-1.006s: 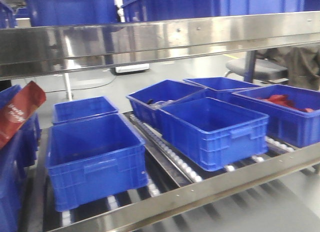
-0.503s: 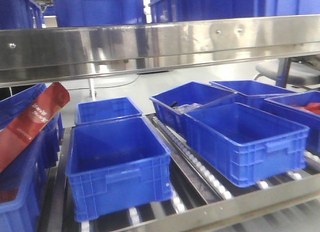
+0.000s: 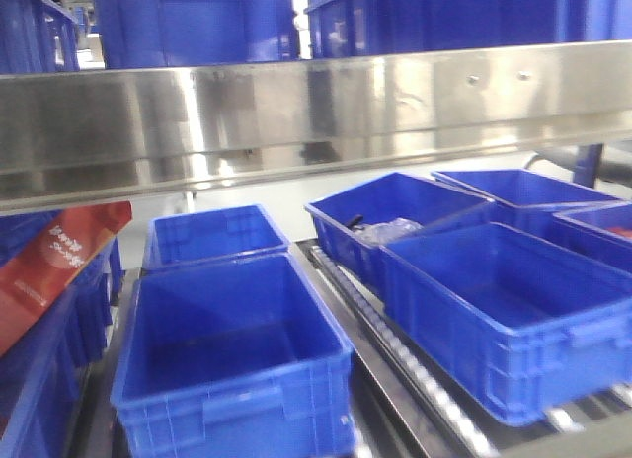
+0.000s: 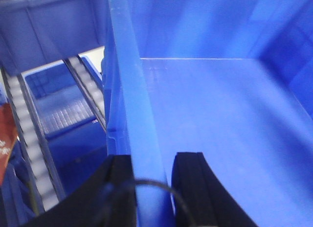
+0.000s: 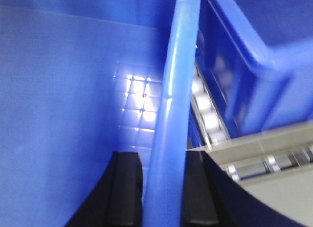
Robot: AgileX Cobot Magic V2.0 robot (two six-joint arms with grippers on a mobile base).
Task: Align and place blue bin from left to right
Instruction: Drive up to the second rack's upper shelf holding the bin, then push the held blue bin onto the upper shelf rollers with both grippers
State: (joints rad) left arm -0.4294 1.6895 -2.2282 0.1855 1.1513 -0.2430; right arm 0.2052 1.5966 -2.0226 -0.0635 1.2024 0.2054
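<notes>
I am holding one blue bin by two opposite walls. In the left wrist view its pale floor [image 4: 220, 114] fills the right side, and my left gripper [image 4: 154, 188] is shut on its rim, one black finger on each side. Seen from the right wrist, the same bin [image 5: 58, 90] has my right gripper [image 5: 164, 188] shut on its rounded rim. Neither the held bin nor the grippers appear in the front view. There, an empty blue bin [image 3: 232, 349] sits front left on the roller lanes and another [image 3: 513, 310] front right.
A steel shelf beam [image 3: 316, 108] crosses the front view, with more blue bins [image 3: 197, 24] on top. Behind the front bins stand further bins [image 3: 212, 236], one [image 3: 395, 216] with clear wrapping inside. A red packet [image 3: 54, 266] leans at the left. Roller lanes [image 4: 29, 134] run below the held bin.
The rack has come closer in the front view: its bins look larger and the steel beam sits lower in the frame.
</notes>
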